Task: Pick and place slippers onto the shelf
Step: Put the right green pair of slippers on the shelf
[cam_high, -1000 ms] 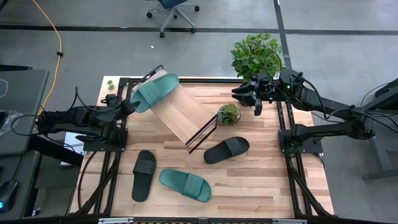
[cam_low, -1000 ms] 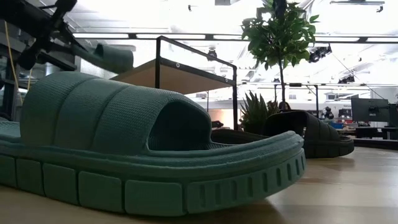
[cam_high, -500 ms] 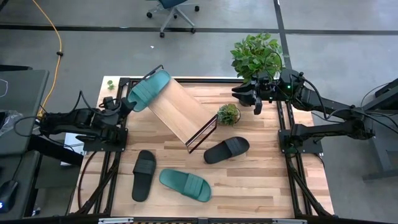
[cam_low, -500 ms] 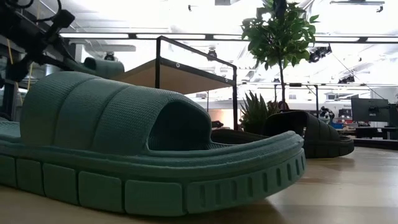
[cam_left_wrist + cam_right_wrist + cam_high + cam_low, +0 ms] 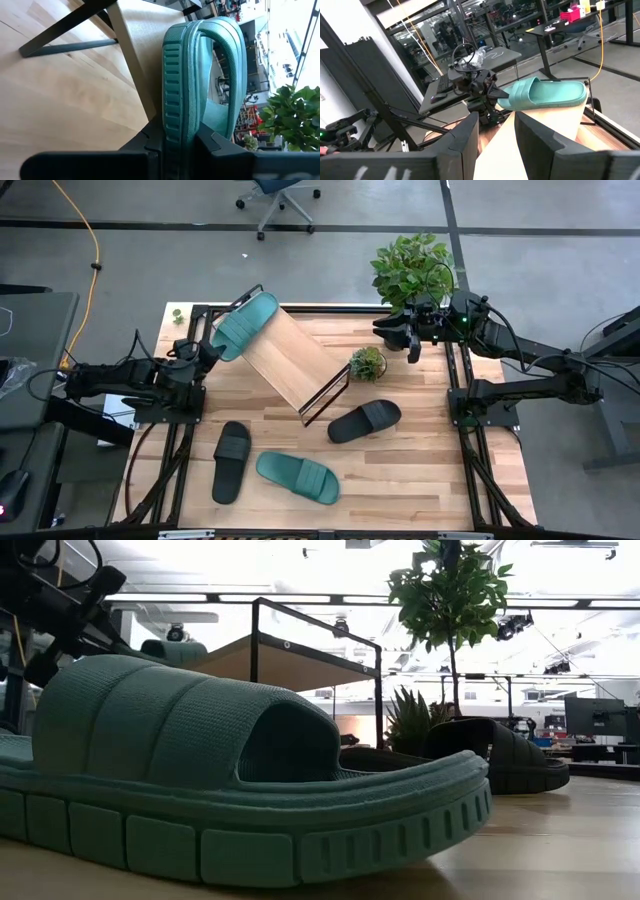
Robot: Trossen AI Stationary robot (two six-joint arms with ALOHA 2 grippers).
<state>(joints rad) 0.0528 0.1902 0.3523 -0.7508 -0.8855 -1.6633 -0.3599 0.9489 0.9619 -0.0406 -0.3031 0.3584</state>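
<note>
My left gripper [image 5: 207, 348] is shut on a teal slipper [image 5: 243, 323] at the raised far-left end of the slanted wooden shelf [image 5: 292, 362]. The same slipper shows in the right wrist view [image 5: 545, 93] and the low view [image 5: 176, 648]. A second teal slipper [image 5: 297, 477] and two black slippers [image 5: 231, 460] [image 5: 364, 420] lie sole-down on the table. My right gripper [image 5: 400, 335] is open and empty at the table's far right edge. My left gripper pinches the teal slipper's sole [image 5: 172, 131] at the end near the strap, one finger [image 5: 154, 146] on the underside and one [image 5: 211, 144] on the footbed side. The fingers come from the table's left, along the slipper. The slipper's far part lies over the shelf's upper end [image 5: 555, 107].
A small potted plant [image 5: 367, 363] stands by the shelf's lower right end, and a large plant [image 5: 413, 268] stands at the far right corner. The shelf's black wire frame [image 5: 325, 395] rises at its lower end. Bare tabletop [image 5: 430, 470] lies at the near right.
My left gripper has carried the teal slipper a little down and toward the table's left, bringing it lower over the shelf's upper end. It stays shut on the slipper.
</note>
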